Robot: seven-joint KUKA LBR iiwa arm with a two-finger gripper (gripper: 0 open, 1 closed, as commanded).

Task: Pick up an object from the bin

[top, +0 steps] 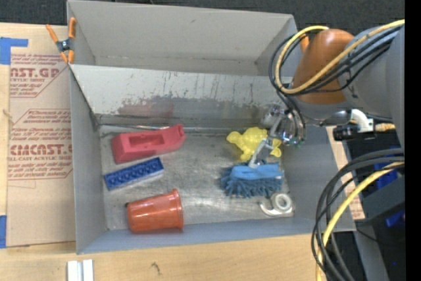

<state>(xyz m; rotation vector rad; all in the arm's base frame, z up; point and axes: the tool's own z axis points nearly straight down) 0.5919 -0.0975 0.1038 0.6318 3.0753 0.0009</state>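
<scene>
- Camera view: the yellow toy (247, 140) is a lumpy, rounded figure with smooth, slightly glossy skin. It lies right under the gripper (266, 149) and just to its left in the view.
- Just below the gripper in the view lies a blue brush (250, 182). It has a smooth, light-blue plastic back over a shaggy fringe of darker blue strands, and its upper edge touches the toy.
- Past the brush, below and right of the gripper, a small white ring (279, 204) like a roll of tape lies flat.
- Well apart to the gripper's left lie 3 hard plastic things:
  - a red moulded block (148, 143) with a recess in its top
  - a flat blue studded brick (133, 173)
  - an orange-red cup (156, 210) on its side, with its mouth toward the gripper's side
- The bin (177, 43) is grey sheet metal. Its floor is scuffed and its far wall is streaked.
- The arm (388, 76) comes over the bin's right wall, with an orange cover (322, 66) on the wrist and yellow cables (281, 59) looped about it.
- The gripper slants down and leftward, and its tip is where the toy and the brush meet. Whether it is open or closed, or grips either thing, cannot be told.
</scene>
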